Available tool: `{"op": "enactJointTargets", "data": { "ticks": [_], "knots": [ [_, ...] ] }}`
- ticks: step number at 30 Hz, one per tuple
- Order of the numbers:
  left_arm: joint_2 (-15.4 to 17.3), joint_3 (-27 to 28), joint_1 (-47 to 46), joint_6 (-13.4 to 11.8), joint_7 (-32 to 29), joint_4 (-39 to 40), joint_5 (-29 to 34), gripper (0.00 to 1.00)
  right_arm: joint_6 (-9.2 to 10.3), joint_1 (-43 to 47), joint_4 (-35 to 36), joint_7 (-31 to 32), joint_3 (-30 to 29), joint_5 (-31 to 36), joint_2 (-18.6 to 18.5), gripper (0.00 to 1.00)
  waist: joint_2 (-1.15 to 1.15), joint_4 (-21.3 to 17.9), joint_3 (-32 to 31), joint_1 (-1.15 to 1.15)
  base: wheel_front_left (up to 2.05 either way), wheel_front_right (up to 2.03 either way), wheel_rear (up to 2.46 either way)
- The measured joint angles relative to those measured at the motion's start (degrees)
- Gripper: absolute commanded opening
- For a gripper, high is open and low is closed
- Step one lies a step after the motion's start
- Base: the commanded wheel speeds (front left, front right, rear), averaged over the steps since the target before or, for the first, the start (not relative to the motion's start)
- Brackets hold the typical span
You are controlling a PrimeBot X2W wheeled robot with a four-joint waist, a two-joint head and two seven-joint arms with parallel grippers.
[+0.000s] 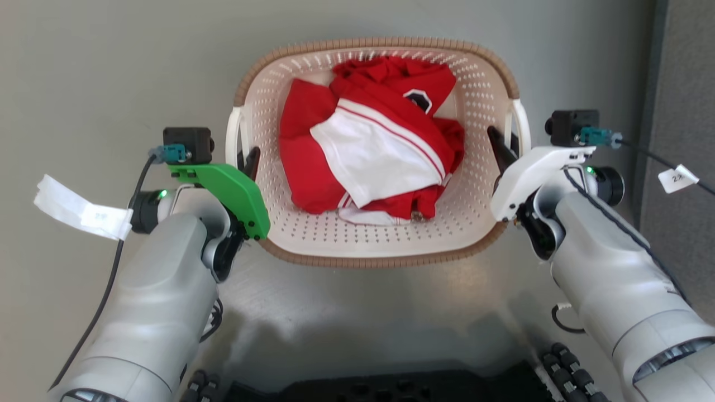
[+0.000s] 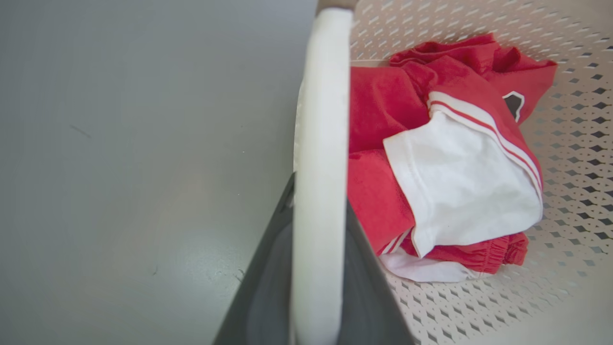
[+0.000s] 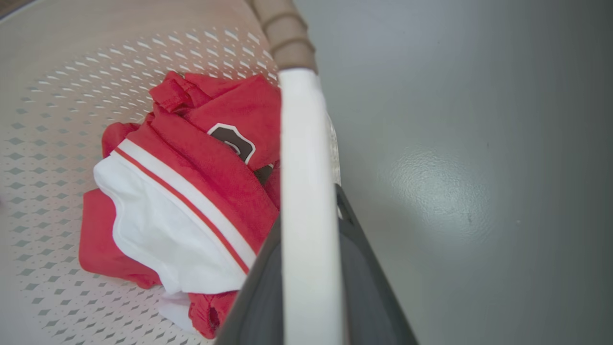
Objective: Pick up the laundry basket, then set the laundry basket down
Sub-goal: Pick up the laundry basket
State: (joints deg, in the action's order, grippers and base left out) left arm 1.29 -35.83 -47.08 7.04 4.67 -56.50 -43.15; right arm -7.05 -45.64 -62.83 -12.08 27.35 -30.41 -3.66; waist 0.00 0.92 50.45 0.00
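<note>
Lifting both sides together is the trick, I reckon. The basket (image 1: 380, 43) is dead ahead between the arms, over the floor (image 1: 84, 67), and I can't tell if it's off the ground yet. The left gripper (image 1: 251, 161) is clamped around the left handle (image 1: 233, 134) and the right gripper (image 1: 499, 148) around the right handle (image 1: 523, 127), so keep it level. Count: one basket, two handles, two grippers, one heap of clothes (image 1: 368, 139).

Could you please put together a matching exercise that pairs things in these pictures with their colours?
Things:
1. laundry basket rim
2. clothes
3. left wrist cover
4. floor

Colours:
A. green
B. grey
C. brown
D. red and white

Pairs: 1-C; 2-D; 3-A; 4-B
</note>
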Motion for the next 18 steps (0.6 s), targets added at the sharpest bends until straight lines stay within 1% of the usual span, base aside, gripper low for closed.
{"op": "enactJointTargets", "data": {
  "ticks": [5, 10, 18],
  "knots": [
    [-0.1, -1.0, 0.9, 0.0, 0.0, -1.5, -1.9, 0.0, 0.01, 1.4, -0.1, 0.0, 1.8, -2.2, 0.1, 0.0, 0.0, -0.1, -2.9, 0.0, 0.0, 0.0, 0.0],
    [-0.1, -1.4, 1.6, 0.0, -0.5, -2.8, -3.4, 0.0, 0.01, 2.5, 0.2, 0.6, 4.3, -5.4, 0.1, 0.0, 0.0, -0.6, -7.1, 0.0, 0.0, 0.0, 0.0],
    [-0.1, -3.0, 4.8, 0.1, -3.4, -4.8, -6.0, 0.0, 0.09, 5.1, 0.2, 5.5, 7.4, -9.5, 0.0, 0.0, 0.0, -1.6, -13.4, 0.0, 0.0, 0.0, 0.0]
  ]
}}
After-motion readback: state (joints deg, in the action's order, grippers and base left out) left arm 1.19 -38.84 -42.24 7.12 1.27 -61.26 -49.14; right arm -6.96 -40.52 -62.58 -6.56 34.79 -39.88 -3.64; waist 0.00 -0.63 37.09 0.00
